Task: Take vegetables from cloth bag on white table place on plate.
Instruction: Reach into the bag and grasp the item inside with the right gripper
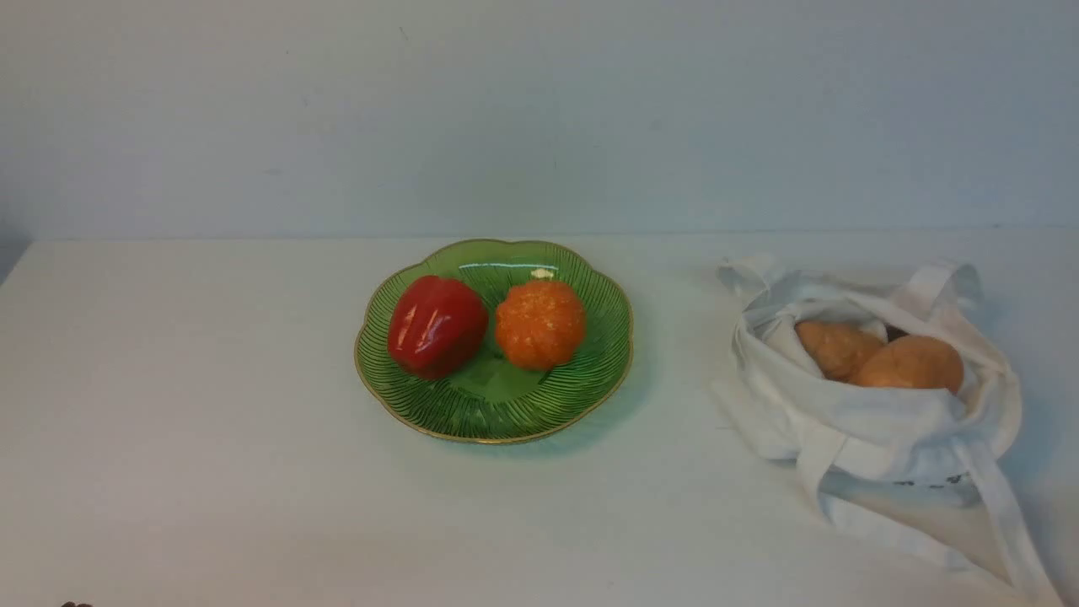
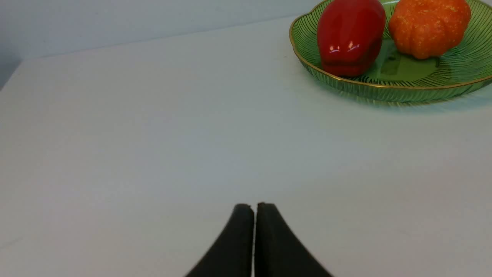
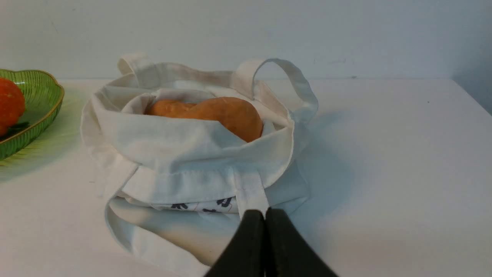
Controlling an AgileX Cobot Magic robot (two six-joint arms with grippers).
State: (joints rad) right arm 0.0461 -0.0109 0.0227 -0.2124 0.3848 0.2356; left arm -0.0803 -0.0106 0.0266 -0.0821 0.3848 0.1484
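Right gripper (image 3: 265, 211), a black two-finger claw, is sitting clenched with its fingers pressed together, grasping nothing. Its tips are pointing at the near side of the white soft-fabric cloth bag (image 3: 192, 161), just by a flat strap; can't tell if they're touching. The bag is lying slumped on the plain white matte table (image 3: 384, 173), mouth gaping upward. Two tan-orange oval potato-like vegetables (image 3: 223, 113) are lying inside it, touching each other, tops showing above the folded cloth. Left gripper (image 2: 254, 206), same black claw, is also sitting clenched and empty, over the table. The green ribbed scalloped glass plate (image 1: 493, 417) with gold rim is sitting left of the bag, apart from it. It's carrying a glossy red bell pepper (image 1: 437, 324) and a ribbed orange pumpkin-like piece (image 1: 539, 324) side by side.
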